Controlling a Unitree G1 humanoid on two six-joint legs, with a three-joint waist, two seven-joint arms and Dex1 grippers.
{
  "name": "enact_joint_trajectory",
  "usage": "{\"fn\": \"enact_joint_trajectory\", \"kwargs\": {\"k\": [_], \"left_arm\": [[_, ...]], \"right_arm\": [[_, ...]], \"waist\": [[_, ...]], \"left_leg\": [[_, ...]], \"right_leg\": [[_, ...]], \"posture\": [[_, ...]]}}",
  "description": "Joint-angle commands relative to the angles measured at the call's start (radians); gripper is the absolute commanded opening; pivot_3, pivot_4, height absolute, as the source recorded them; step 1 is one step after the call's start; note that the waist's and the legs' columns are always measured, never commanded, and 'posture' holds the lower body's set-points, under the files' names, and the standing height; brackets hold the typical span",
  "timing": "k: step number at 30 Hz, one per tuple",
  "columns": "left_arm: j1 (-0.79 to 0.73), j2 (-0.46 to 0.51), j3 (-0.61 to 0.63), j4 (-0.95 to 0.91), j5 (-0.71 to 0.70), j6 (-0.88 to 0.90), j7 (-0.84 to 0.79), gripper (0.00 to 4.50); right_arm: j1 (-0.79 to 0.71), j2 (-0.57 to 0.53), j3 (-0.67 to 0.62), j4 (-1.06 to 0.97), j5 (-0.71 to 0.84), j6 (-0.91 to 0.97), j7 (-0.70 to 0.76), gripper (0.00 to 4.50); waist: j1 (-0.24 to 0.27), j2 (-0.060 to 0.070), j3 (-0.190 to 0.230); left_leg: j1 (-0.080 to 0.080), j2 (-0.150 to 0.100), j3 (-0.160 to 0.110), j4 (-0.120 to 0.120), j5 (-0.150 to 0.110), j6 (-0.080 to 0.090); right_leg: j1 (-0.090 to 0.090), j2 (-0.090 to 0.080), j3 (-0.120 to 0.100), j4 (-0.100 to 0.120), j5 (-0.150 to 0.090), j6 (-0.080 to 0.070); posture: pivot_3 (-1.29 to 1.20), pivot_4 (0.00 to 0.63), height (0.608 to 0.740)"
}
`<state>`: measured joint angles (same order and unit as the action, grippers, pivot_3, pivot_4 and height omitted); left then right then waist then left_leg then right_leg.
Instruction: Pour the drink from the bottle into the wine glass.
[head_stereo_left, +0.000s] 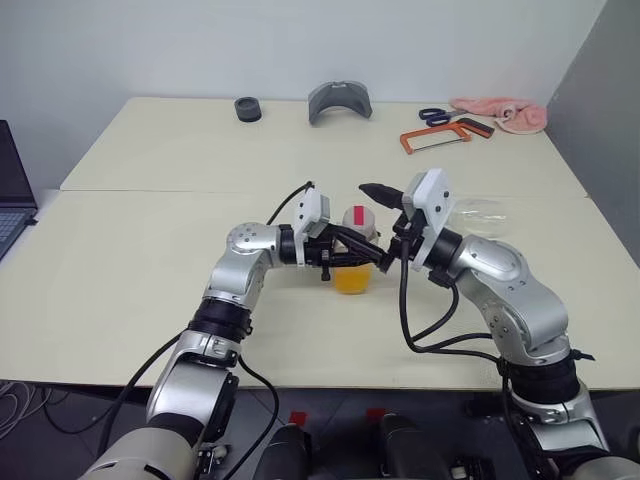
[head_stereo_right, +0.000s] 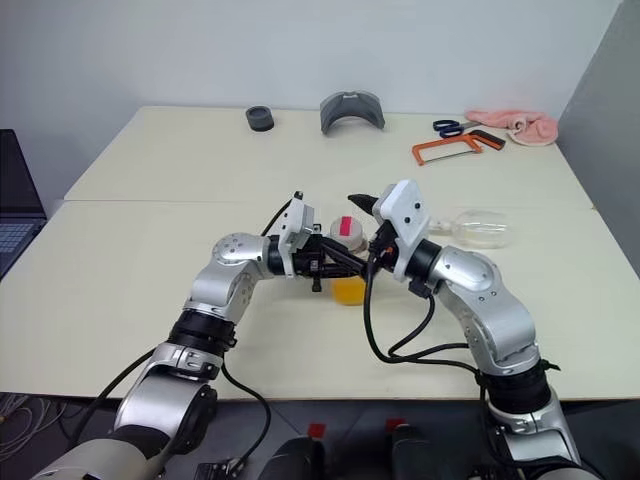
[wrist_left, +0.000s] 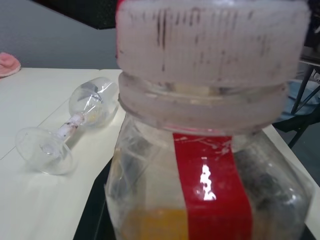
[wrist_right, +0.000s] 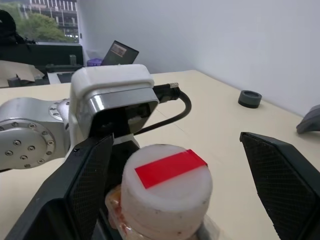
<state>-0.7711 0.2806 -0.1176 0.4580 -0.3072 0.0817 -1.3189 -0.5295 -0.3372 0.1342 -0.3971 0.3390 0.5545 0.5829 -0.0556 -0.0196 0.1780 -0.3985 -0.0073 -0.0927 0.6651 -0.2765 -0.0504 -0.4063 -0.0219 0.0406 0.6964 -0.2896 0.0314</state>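
Right gripper (wrist_right: 170, 185) astride bottle (wrist_right: 167, 192) cap

Silver-grey jointed arms (head_stereo_left: 500, 290) — black cables, white wrist housings (head_stereo_left: 428, 200), black textured end effector fingers (wrist_right: 87, 180).

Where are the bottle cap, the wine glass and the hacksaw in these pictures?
bottle cap (wrist_right: 167, 187): right wrist view, on the white top beside its red strip.
wine glass (wrist_left: 92, 102): left wrist view, on the bowl; the glass lies on its side.
hacksaw (head_stereo_left: 440, 136): left eye view, on the orange frame.
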Motion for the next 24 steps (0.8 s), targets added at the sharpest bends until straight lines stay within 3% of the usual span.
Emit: {"fn": "enact_joint_trajectory", "kwargs": {"k": [1, 8, 24], "left_arm": [[-0.019, -0.002, 0.013, -0.033, -0.019, -0.015, -0.001, 1.61], [-0.024, 0.004, 0.018, -0.018, -0.016, -0.024, 0.0, 1.61], [-0.029, 0.003, 0.016, -0.009, -0.013, -0.029, 0.001, 1.61]], "right_arm": [[-0.001, -0.004, -0.048, -0.02, 0.014, -0.015, -0.014, 4.29], [0.044, -0.031, -0.097, -0.081, 0.107, 0.042, 0.005, 4.29], [0.065, -0.076, -0.099, -0.099, 0.147, 0.059, 0.007, 4.29]], "waist": [[0.0, 0.0, 0.0], [0.0, 0.0, 0.0], [0.0, 0.0, 0.0]], "left_leg": [[0.0, 0.0, 0.0, 0.0, 0.0, 0.0], [0.0, 0.0, 0.0, 0.0, 0.0, 0.0], [0.0, 0.0, 0.0, 0.0, 0.0, 0.0]], "right_leg": [[0.0, 0.0, 0.0, 0.0, 0.0, 0.0], [0.0, 0.0, 0.0, 0.0, 0.0, 0.0], [0.0, 0.001, 0.0, 0.0, 0.0, 0.0]], "posture": [[0.0, 0.15, 0.74], [0.0, 0.15, 0.74], [0.0, 0.15, 0.74]]}}
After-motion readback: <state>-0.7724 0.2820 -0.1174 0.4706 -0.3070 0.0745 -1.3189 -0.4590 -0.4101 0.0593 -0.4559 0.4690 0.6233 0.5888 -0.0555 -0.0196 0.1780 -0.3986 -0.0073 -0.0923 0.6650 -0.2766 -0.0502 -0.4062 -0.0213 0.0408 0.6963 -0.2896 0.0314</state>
